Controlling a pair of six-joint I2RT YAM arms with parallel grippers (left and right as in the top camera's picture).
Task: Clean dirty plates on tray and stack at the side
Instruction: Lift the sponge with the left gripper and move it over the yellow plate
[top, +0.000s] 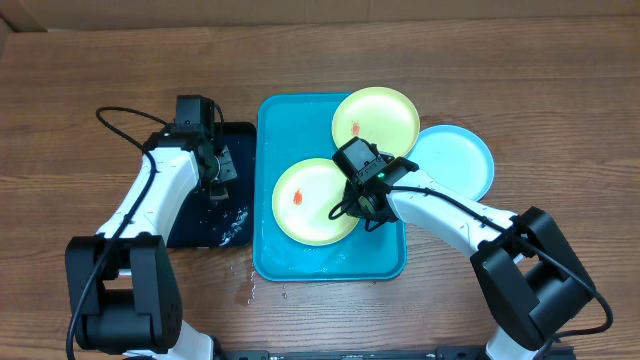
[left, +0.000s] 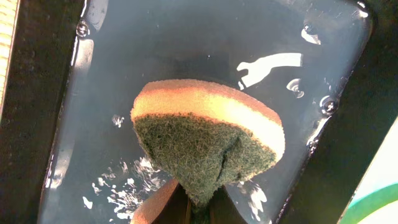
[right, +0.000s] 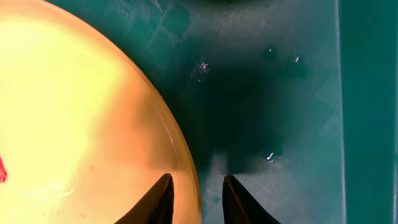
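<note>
The turquoise tray (top: 330, 262) holds two light green plates with red-orange smears: one in its middle (top: 305, 200), one at its far right corner (top: 376, 118). The light blue plate (top: 455, 160) lies on the table right of the tray, partly under that far plate. My right gripper (top: 360, 205) is open at the middle plate's right edge. In the right wrist view its fingers (right: 196, 183) straddle the plate's (right: 74, 112) rim, over the tray floor (right: 280, 93). My left gripper (top: 217, 178) is shut on a yellow-and-green sponge (left: 205, 134) over the black tray.
The black tray (top: 190, 225) lies left of the turquoise tray; its floor (left: 186, 43) is wet with water and foam. Water drops lie on the wooden table (top: 250, 290) at the turquoise tray's near left corner. Wet patches show on the turquoise tray's floor.
</note>
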